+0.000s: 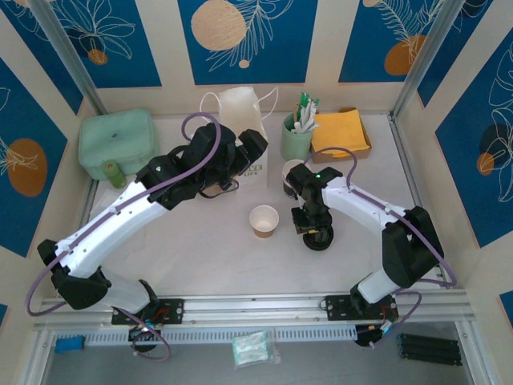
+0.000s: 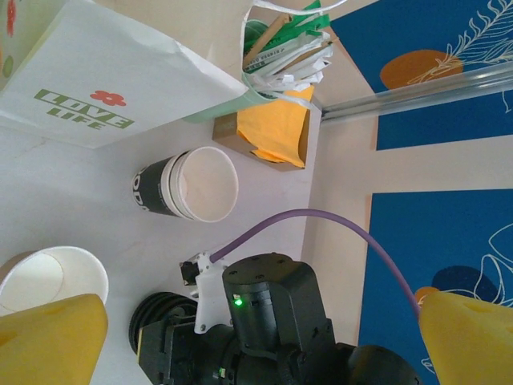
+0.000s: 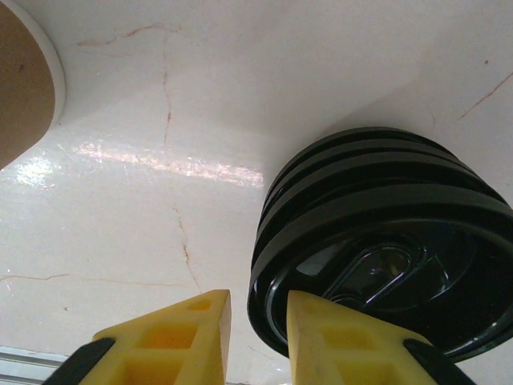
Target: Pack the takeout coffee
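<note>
Takeout coffee (image 1: 264, 220) upright on table (image 1: 208, 257), between my arms.
White bag (image 1: 240, 108) beside my left gripper (image 2: 256, 309), spread wide, empty. My right gripper (image 3: 256, 301) nearly closed astride black lid stack (image 3: 385, 241) rim, near the cup; can't tell if pinching.
</note>
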Robot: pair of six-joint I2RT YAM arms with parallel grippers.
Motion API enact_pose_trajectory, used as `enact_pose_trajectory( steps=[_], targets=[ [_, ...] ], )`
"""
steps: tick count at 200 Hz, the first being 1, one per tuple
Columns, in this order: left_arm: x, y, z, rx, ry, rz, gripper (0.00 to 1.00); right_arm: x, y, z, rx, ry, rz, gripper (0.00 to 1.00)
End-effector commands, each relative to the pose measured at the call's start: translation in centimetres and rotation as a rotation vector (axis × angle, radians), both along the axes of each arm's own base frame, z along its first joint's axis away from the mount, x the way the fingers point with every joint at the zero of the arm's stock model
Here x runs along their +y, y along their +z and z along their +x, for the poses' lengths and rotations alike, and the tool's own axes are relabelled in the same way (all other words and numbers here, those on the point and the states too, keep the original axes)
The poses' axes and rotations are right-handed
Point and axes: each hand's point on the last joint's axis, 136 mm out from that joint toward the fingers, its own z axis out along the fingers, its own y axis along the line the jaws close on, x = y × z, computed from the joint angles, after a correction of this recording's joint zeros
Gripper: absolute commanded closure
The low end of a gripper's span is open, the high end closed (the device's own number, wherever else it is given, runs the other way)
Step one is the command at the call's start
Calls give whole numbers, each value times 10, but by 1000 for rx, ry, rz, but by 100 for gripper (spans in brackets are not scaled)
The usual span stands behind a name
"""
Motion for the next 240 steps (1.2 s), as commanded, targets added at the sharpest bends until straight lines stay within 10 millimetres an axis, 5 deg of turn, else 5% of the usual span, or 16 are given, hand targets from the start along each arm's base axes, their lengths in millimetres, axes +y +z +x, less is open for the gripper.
enact_pose_trajectory(
  steps=[1, 62, 115, 162, 240],
  targets=[
    [5, 6, -1, -39, 4, 6, 1, -3, -7, -4, 20, 8, -25, 73],
    [9, -1, 0, -36, 22, 28, 1, -4, -15, -4, 34, 13, -36, 74],
    [11, -3, 1, -45, 35, 22, 1, -3, -11, -2, 27, 18, -33, 91],
    [13, -7, 4, -92, 36, 14, 1, -1, 10, 1, -14, 10, -11, 100],
    [37, -36, 16, -242, 68, -15, 1, 16, 59, 17, -108, -29, 126, 100]
  ],
)
